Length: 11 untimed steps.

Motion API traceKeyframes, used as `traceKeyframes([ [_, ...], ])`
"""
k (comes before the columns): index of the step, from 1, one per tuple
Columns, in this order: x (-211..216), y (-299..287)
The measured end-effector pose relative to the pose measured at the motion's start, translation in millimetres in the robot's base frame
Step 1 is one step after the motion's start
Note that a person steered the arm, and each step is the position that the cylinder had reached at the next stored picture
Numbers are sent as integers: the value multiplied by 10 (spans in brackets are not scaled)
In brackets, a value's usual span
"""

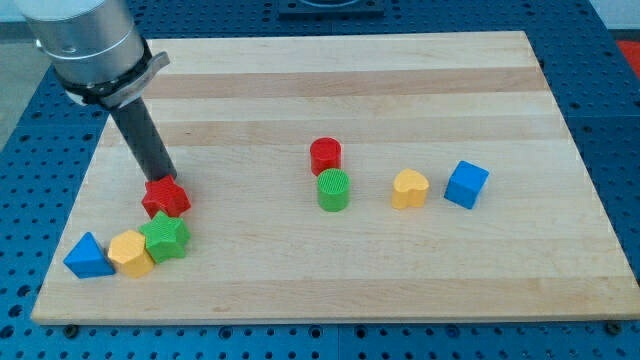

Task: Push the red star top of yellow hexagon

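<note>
Board: pale wooden table top on a blue perforated bench.

My tip stood at the top edge of the red star, touching it or very nearly; contact itself could not be confirmed. The tool was a plain dark rod, no jaws, holding nothing.

Red star lay toward the view's lower left, just above the green star and apparently touching it. Yellow hexagon sat just left of the green star, with a blue triangular block at its left side.

Progress, as judged: partial. The red star was near the hexagon but up and to the right of it, not directly above. What remained looked like a short shove toward the view's left; the green star underneath could be dragged along.

Elsewhere: red cylinder with green cylinder just below it, mid-board; yellow heart and blue cube further right.

Writing, brands, labels: none legible anywhere.
</note>
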State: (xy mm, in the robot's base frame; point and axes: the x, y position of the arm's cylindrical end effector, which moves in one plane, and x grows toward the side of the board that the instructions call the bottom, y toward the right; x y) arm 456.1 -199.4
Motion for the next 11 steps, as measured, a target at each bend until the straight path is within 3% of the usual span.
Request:
traceKeyframes([
  [2, 27, 636],
  [4, 568, -51],
  [5, 589, -348],
  [7, 164, -372],
  [9, 116, -1051],
  [11, 374, -711],
])
